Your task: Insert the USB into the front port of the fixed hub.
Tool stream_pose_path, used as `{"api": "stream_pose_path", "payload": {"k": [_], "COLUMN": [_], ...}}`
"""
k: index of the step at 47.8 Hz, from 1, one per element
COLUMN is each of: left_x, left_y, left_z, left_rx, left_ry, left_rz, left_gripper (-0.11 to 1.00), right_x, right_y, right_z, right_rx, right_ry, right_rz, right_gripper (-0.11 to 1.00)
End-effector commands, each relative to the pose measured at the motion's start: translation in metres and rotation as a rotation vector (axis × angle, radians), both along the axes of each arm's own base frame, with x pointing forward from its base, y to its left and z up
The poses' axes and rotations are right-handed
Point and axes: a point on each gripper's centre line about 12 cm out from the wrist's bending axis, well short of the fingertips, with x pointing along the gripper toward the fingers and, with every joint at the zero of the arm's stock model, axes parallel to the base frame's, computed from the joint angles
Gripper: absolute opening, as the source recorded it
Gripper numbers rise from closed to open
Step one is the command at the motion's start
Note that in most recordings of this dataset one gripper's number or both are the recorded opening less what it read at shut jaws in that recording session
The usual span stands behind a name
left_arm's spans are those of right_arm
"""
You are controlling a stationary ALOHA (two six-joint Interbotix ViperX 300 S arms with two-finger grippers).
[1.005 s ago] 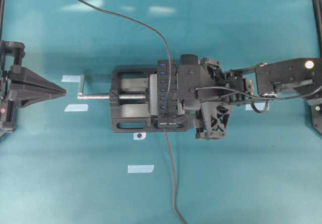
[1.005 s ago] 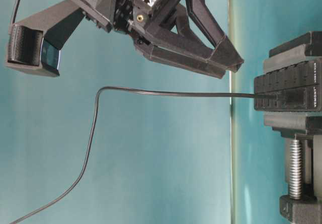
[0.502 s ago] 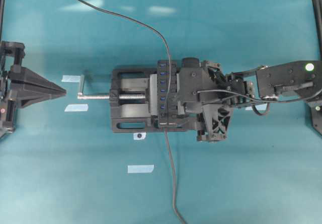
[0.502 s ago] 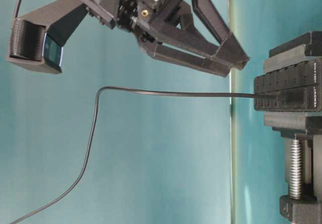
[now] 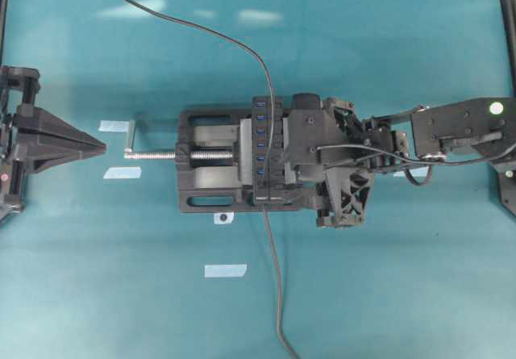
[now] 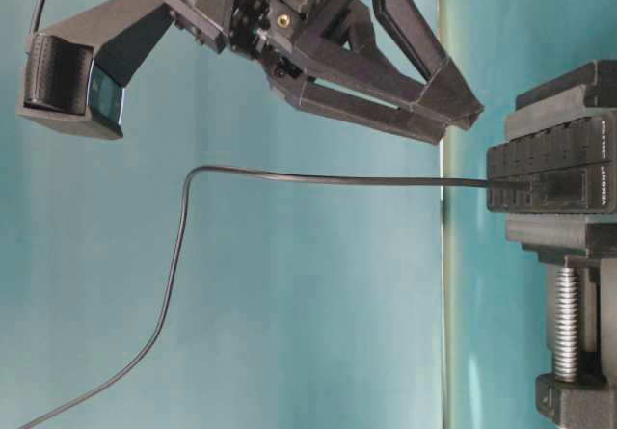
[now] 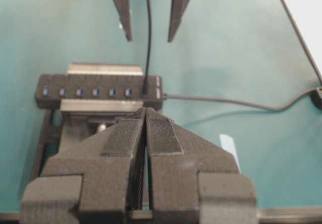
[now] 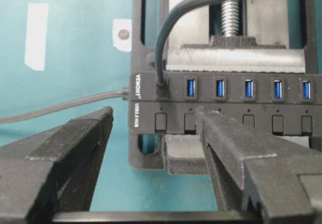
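The fixed hub (image 8: 226, 103), a long black strip with blue ports, is clamped in a black vise (image 5: 205, 165). The USB plug (image 8: 161, 85) sits in the end port beside the printed label. Its thin cable (image 6: 318, 178) stretches away from the hub (image 6: 559, 174). In the left wrist view the plug (image 7: 145, 89) stands in the hub's rightmost port. My right gripper (image 8: 155, 116) is open just off that end of the hub, apart from plug and cable, with nothing between its fingers (image 6: 463, 111). My left gripper (image 7: 146, 112) is shut and empty, far left of the vise (image 5: 101, 145).
The vise's silver screw handle (image 5: 133, 141) points toward my left gripper. The hub's own cable (image 5: 274, 294) trails toward the front edge. Pale tape pieces (image 5: 225, 270) lie on the teal table, and another (image 5: 121, 173) lies near the handle.
My right gripper has edged slightly closer to the hub, still open. The plug, cable and left gripper have not moved.
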Motion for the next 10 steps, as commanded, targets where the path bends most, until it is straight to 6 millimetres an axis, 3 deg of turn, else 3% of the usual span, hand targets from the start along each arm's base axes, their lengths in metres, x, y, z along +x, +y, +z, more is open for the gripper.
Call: {"api": "stream_pose_path", "payload": {"k": [1,10], "left_x": [0.0018,0.0018], "left_y": [-0.0004,-0.0004], "left_z": [0.0048,0.0048], "left_rx": [0.001,0.001], "left_ry": [-0.014,-0.014], "left_rz": [-0.002,-0.002], "left_gripper": [0.00,0.00], "right_x": [0.0001,0.0007], "right_y": [0.0006,0.0006], "right_z": [0.0141,0.0149], "right_rx": [0.009,0.009], "right_ry": [-0.044,-0.049], "right_rz": [-0.005,-0.005], "right_gripper": [0.74,0.74]}}
